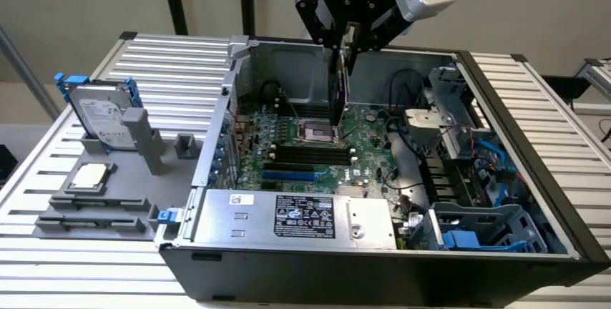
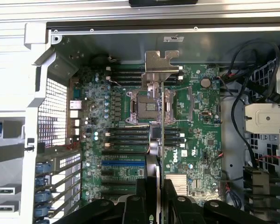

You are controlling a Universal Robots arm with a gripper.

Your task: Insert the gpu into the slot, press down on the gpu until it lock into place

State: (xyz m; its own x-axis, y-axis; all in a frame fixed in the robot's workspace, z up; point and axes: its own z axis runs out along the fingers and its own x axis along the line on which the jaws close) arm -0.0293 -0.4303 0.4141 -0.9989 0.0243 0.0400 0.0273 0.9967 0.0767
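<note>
Clamping the gpu (image 1: 337,91) in the gripper (image 1: 345,43), jaws drawn in tight on the card's upper end. Seen in the exterior view as a thin black strip hanging upright straight below the gripper, inside the open computer case (image 1: 382,273), lower end above the motherboard (image 1: 368,126) near the processor socket (image 1: 315,134). Clear of the board, as far as can be told. In the wrist view, gripper (image 2: 159,193) pinched on the gpu (image 2: 155,138), card shown edge-on as a narrow line running away from the jaws and ending in a silver metal bracket (image 2: 159,63).

Not in the slot (image 1: 289,177): bright-blue strip lying flat on the board, nearer the grey power supply (image 1: 296,223) than the card, well below the gripper and toward the exterior view's left of the hanging card. In the wrist view, slot (image 2: 123,164) lying among black connectors, one end just beside the card's line, apart from the card itself.

Reading "ROBOTIQ" in white on the gripper's black body in the exterior view. Reading "DELL" in white on the green motherboard (image 2: 196,121) in the wrist view, close by the card. White-and-black label on the power supply, print too small to read. Labelled hard drive (image 1: 100,119) standing on a grey fixture (image 1: 134,180) on the slatted tabletop (image 1: 544,94), at the exterior view's left of the case; writing illegible.
</note>
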